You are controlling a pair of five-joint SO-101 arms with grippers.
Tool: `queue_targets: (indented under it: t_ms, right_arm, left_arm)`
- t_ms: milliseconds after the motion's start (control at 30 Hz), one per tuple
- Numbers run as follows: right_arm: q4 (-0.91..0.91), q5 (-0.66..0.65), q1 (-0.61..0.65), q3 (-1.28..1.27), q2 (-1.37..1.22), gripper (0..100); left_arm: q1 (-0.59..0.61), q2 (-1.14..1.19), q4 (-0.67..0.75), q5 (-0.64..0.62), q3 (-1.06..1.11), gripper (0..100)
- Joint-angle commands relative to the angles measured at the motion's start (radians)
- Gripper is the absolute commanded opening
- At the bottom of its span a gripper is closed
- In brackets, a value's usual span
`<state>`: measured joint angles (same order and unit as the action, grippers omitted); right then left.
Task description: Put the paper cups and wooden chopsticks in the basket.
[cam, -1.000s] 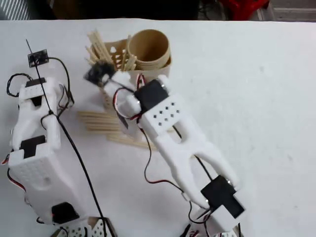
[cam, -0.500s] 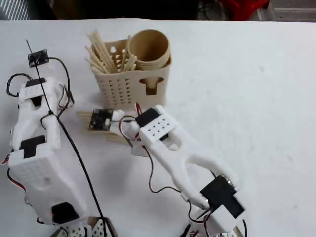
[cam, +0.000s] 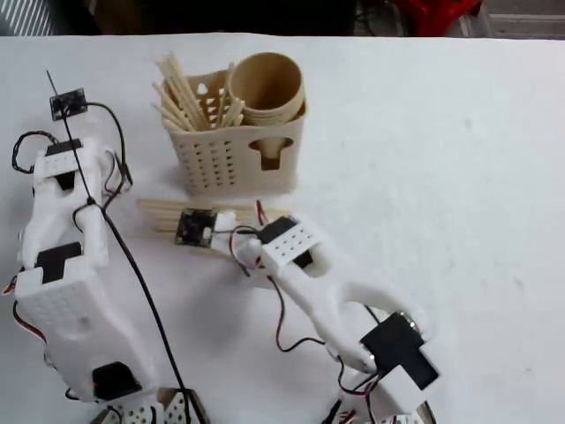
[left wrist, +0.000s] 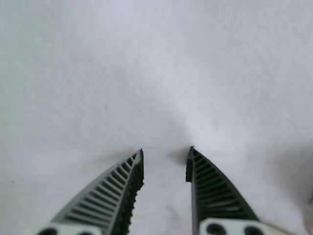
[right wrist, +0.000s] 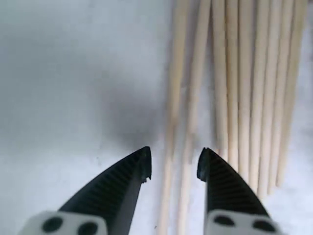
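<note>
A beige perforated basket [cam: 231, 152] stands at the back of the table. It holds stacked paper cups [cam: 267, 86] and a bundle of wooden chopsticks [cam: 180, 90]. More chopsticks [cam: 161, 210] lie flat on the table in front of the basket, side by side [right wrist: 244, 88]. My right gripper [right wrist: 174, 163] hangs open just over them, its jaws astride one or two sticks at the edge of the row. The right arm's wrist [cam: 196, 227] covers part of that pile. My left gripper [left wrist: 165, 155] is open over bare table, holding nothing.
The left arm [cam: 55, 230] lies folded along the table's left side, with a black cable [cam: 132, 265] trailing beside it. White table [cam: 441, 177] stretches to the right of the basket.
The right arm has drawn back from the basket toward the front and lowered its gripper over the chopsticks on the table. The left arm has stayed still.
</note>
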<state>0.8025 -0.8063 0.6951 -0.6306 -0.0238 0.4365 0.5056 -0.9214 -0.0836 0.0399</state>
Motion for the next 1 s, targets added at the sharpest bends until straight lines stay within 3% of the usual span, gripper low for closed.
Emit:
queue_targets:
  t_ms: [0, 367, 967]
  right_arm:
    - [-0.024, 0.009, -0.058, -0.005, 0.035, 17.3]
    - [-0.03, 0.006, 0.004, -0.075, 0.035, 17.5]
    - [-0.093, 0.006, 0.002, -0.12, 0.036, 17.3]
  left_arm:
    - [-0.013, -0.008, 0.014, 0.008, -0.008, 16]
    - [-0.012, -0.008, 0.009, 0.008, -0.008, 16]
    - [-0.008, -0.013, 0.008, 0.006, -0.002, 16]
